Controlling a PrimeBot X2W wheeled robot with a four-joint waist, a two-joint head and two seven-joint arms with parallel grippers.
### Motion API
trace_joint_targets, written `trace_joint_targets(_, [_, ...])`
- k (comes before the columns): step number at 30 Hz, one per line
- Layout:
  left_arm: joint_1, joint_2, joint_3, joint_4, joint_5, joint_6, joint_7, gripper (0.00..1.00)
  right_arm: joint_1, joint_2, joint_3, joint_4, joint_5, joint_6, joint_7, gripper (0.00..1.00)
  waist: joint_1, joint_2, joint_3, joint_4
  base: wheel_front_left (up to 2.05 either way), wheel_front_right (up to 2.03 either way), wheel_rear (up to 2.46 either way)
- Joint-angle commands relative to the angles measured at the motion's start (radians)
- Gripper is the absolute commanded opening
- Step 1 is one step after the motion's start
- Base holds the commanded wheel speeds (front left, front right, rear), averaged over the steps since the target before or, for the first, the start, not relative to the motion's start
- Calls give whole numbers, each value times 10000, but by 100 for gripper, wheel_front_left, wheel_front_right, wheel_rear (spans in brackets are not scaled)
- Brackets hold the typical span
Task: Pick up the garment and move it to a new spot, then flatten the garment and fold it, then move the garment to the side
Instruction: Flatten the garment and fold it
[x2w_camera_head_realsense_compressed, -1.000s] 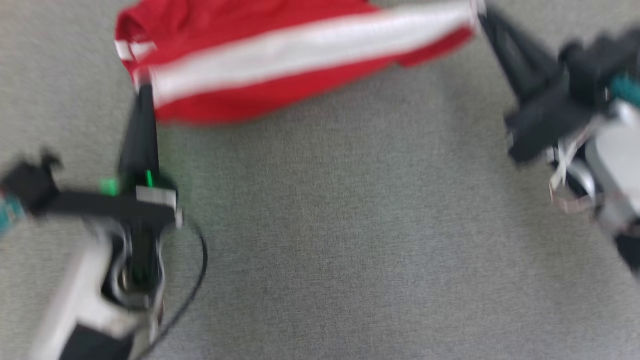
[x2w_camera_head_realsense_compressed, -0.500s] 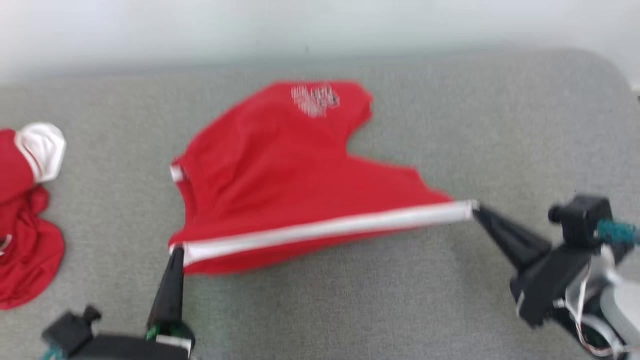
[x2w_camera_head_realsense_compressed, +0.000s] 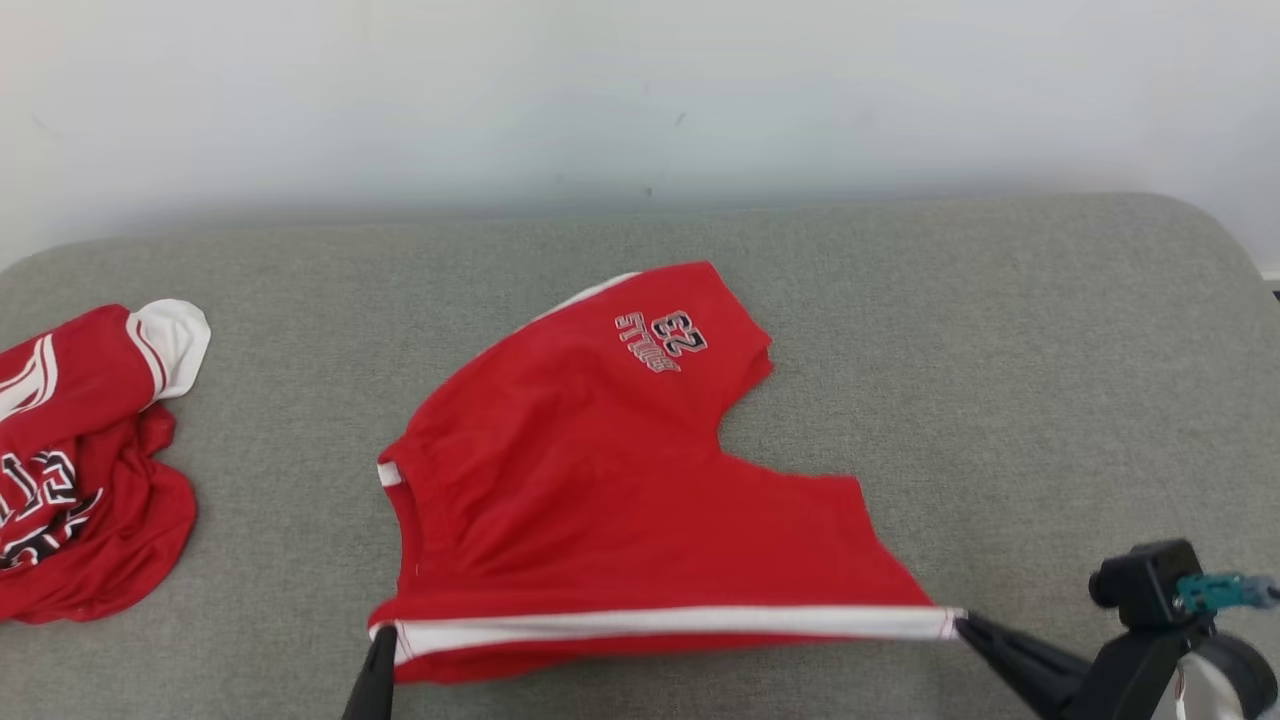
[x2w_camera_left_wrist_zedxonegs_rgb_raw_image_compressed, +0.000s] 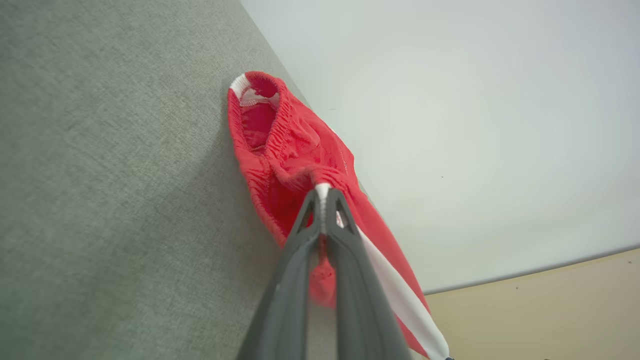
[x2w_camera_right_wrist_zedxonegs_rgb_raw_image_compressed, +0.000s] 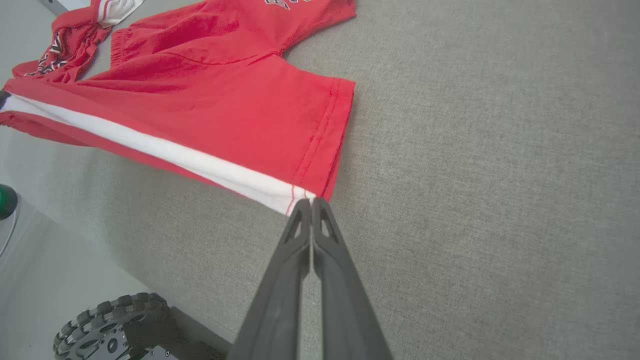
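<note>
**Q:** Grey padded surface (x2w_camera_head_realsense_compressed: 1050, 380): where are the red shorts (x2w_camera_head_realsense_compressed: 600, 480)?

**A:** Spread between the grippers. The left gripper (x2w_camera_left_wrist_zedxonegs_rgb_raw_image_compressed: 323, 195) pinches one end of the white stripe (x2w_camera_head_realsense_compressed: 670, 622), the right gripper (x2w_camera_right_wrist_zedxonegs_rgb_raw_image_compressed: 306, 204) the other. Relocation appears under way; flattening, folding and setting aside are not yet done.

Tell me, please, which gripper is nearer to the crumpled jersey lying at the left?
Left. The left gripper pinches the shorts at the waistband corner, on the side facing the jersey. The right gripper pinches the leg-hem corner, across the shorts from it.
</note>
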Motion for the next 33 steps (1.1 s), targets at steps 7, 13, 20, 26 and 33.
trace_joint_targets(7, [704, 792, -501, -240, 76, 208, 1026, 0, 1384, 587, -887, -712, 223, -17, 2207, 0, 0, 1, -115, 93, 0, 0, 0])
trace_joint_targets(13, [1232, 1318, -781, -756, -129, 653, 1781, 0, 2751, 1061, -1891, -1506, 260, -17, 4433, 0, 0, 1, -170, 189, 0, 0, 0])
trace_joint_targets(20, [1802, 1677, -679, -1316, -331, 1044, 1993, 0, 3540, 1631, -2845, -2619, 52, -17, 5814, 0, 0, 1, -238, 343, 0, 0, 0])
trace_joint_targets(26, [1696, 1544, -484, -1963, -421, 992, 1782, 0, 2616, 1641, -2928, -3347, -351, -17, 5271, 0, 0, 1, -170, 581, 0, 0, 0])
trace_joint_targets(33, [245, 960, -512, -1703, -13, 903, 1608, 0, 60, 352, -1638, -2450, -814, -17, 3504, 0, 0, 1, 107, 943, 0, 0, 0])
